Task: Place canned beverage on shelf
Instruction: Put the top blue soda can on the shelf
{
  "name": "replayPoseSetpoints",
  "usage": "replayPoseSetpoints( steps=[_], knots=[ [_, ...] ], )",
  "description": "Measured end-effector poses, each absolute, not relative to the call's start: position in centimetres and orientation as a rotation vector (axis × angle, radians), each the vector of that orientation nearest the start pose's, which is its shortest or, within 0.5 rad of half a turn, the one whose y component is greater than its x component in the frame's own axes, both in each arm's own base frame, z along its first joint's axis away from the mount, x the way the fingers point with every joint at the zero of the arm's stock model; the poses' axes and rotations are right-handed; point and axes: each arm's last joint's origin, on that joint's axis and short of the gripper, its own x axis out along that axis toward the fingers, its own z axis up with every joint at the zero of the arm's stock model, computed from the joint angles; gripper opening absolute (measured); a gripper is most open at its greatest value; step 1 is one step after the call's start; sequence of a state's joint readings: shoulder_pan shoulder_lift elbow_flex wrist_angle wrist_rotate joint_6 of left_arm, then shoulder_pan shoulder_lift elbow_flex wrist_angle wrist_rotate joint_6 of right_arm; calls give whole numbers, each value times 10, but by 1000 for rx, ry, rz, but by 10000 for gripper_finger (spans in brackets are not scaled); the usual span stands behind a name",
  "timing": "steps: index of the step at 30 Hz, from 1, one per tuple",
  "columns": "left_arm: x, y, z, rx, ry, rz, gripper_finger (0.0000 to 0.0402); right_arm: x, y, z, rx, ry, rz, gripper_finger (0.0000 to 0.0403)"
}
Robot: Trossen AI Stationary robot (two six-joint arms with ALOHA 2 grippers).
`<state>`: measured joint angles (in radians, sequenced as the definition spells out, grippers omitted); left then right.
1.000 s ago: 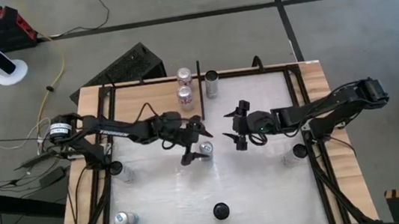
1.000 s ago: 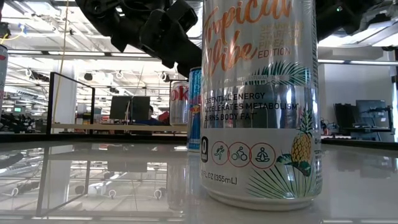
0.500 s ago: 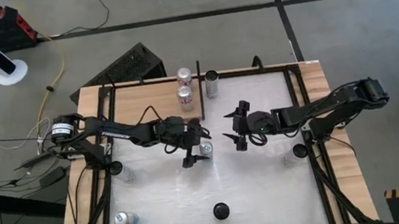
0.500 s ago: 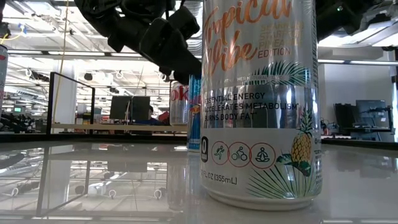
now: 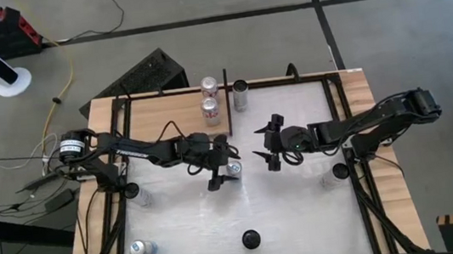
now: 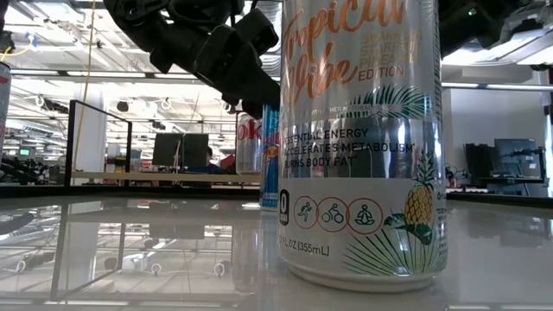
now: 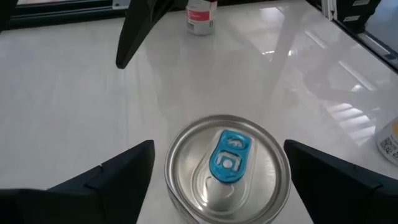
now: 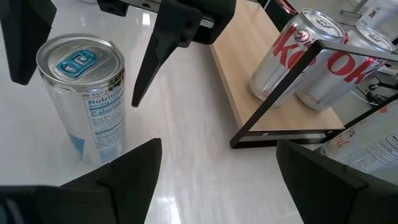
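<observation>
Table: glossy white top [image 5: 288, 214], wooden strips at 3 and 9 o'clock edges.
Shelf [image 5: 170, 116]: wood board at 11 o'clock, two red-lettered cans [image 5: 210, 103] on its right end.
Cans: eight counted overhead; blue-tab can [image 5: 232, 170] stands at centre.
Left gripper [image 5: 221, 167]: fingers spread wide, straddling the blue-tab can, not gripping.
Right gripper [image 5: 265, 146]: wide, empty, at 3 o'clock of that can.
Open room: bare tabletop toward 5 o'clock.

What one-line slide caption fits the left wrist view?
Left gripper poised open either side of a blue-tabbed silver can standing on the white table.
</observation>
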<state>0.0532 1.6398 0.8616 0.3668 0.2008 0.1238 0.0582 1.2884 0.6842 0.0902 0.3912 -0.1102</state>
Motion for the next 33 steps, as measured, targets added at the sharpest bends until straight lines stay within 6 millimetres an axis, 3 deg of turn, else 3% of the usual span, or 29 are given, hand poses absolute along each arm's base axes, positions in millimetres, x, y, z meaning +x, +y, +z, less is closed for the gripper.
replayPoseSetpoints(
  steps=[11,22,27,33],
  knots=[
    [343,12,199,63,399,-188,227,266,2,219,-217,531,-307,340],
    [339,12,204,48,399,-203,223,266,2,219,-217,531,-307,340],
    [323,15,235,70,338,-198,223,266,2,218,-216,534,-306,340],
    [287,27,277,119,314,-108,223,266,2,218,-211,535,-308,340]
  ],
)
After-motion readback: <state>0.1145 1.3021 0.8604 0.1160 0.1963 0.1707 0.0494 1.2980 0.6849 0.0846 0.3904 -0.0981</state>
